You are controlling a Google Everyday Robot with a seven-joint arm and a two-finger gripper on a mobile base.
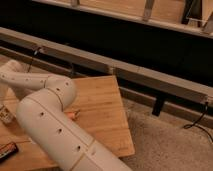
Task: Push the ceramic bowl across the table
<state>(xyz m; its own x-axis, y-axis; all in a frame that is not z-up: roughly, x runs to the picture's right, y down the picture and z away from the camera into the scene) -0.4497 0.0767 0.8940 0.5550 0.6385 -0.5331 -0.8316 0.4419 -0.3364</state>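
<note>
Nowhere is the ceramic bowl to be seen; it is presumably hidden behind the arm (55, 125) or lies past the 9 o'clock edge. The gripper (5, 113) is judged to sit at that edge, low over the table (105, 100), and its state cannot be told. A push made unseen could send the bowl off a table edge onto the floor (165, 140), where ceramic would likely break. The small orange item (73, 115) could be swept along by the elbow. The tabletop is smooth, plank-striped wood; the arm is a rounded white shell dotted with holes; the floor is speckled and gritty.
</note>
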